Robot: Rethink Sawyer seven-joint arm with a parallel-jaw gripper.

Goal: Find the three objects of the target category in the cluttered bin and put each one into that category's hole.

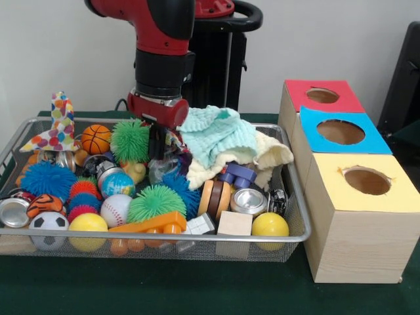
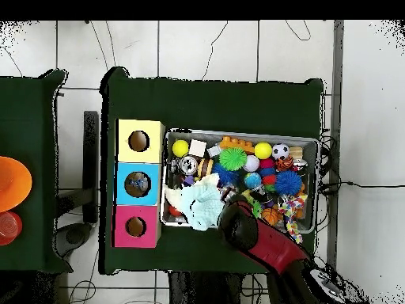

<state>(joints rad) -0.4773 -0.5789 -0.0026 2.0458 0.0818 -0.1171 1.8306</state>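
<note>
A wire mesh bin [image 1: 298, 197] [image 2: 310, 142] is packed with toys. My gripper [image 1: 157, 147] reaches down into the clutter at the bin's back middle, between a green spiky ball [image 1: 130, 140] and a teal cloth [image 1: 216, 134]; its tip is buried among the objects. In the overhead view the red arm [image 2: 253, 233] covers the gripper. Nearby lie a basketball [image 1: 96, 138], a globe ball [image 1: 117, 184], a baseball [image 1: 116, 210], a second green spiky ball [image 1: 156, 200] and a metal can [image 1: 249, 201]. Beside the bin stand a red box [image 1: 295, 92], a blue box [image 1: 377, 141] and a yellow box [image 1: 407, 193], each with a round hole.
A cream cloth [image 1: 269, 154] lies under the teal one. Also in the bin are a blue spiky ball [image 1: 47, 179], a soccer ball [image 1: 48, 226], two yellow balls [image 1: 88, 226] [image 1: 270, 225], a wooden block [image 1: 234, 226] and an orange plastic toy [image 1: 147, 225].
</note>
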